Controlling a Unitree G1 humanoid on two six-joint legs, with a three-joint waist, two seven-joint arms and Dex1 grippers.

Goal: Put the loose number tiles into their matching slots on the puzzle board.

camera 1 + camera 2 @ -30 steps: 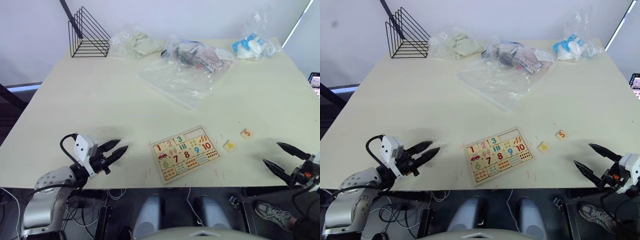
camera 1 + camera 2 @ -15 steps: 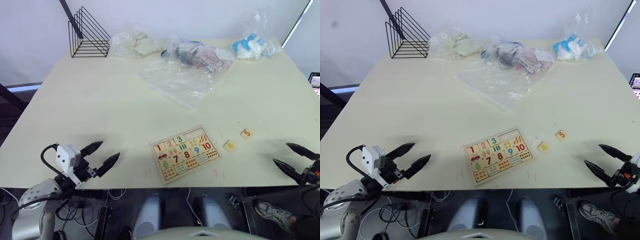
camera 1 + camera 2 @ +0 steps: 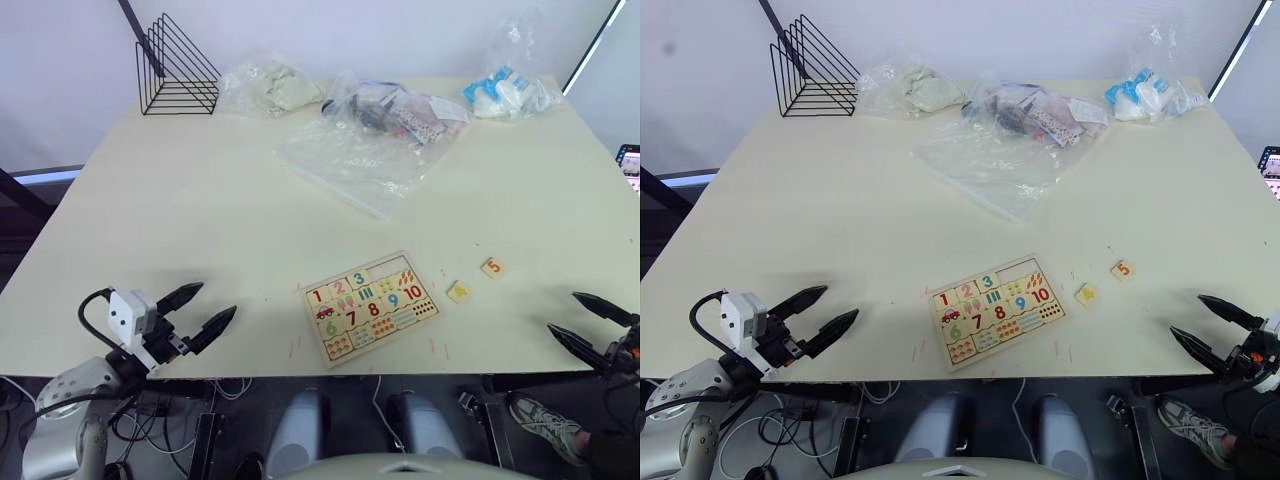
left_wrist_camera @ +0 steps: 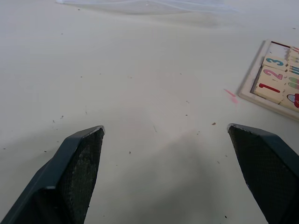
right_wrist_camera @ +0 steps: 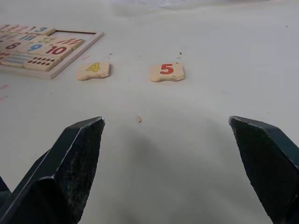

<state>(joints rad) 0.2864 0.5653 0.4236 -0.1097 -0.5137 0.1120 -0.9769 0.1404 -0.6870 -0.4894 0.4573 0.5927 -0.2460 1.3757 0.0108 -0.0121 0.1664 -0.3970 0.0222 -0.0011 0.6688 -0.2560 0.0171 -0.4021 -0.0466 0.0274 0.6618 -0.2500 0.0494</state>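
1. The flat pale wooden puzzle board with coloured numbers (image 3: 372, 306) lies near the front edge of the cream table (image 3: 200, 200), skewed to that edge. Its top row holds 1, 2, 3, then a bare wood recess (image 3: 1014, 269) where the matching slots stand open.
2. Two loose tiles lie on the table to the board's right, apart from it and from each other: a small pale wooden square with a yellow 4 (image 5: 94, 70), nearer the board, and a like square with a red 5 (image 5: 167, 71), farther off.
3. Right gripper (image 3: 590, 322) hangs at the table's front edge, near the tiles, fingers spread wide, holding nothing. Left gripper (image 3: 196, 312) likewise spread and empty, left of the board.
4. Handling, as judged: tiles look thin, stiff, very light, smooth-faced. Lying flat, they offer only low edges; pinch across two opposite sides, fingertips down at the tabletop. Likely to skid or tip if nudged off-centre.
5. The board looks light too; it may shift when a tile is pressed in.
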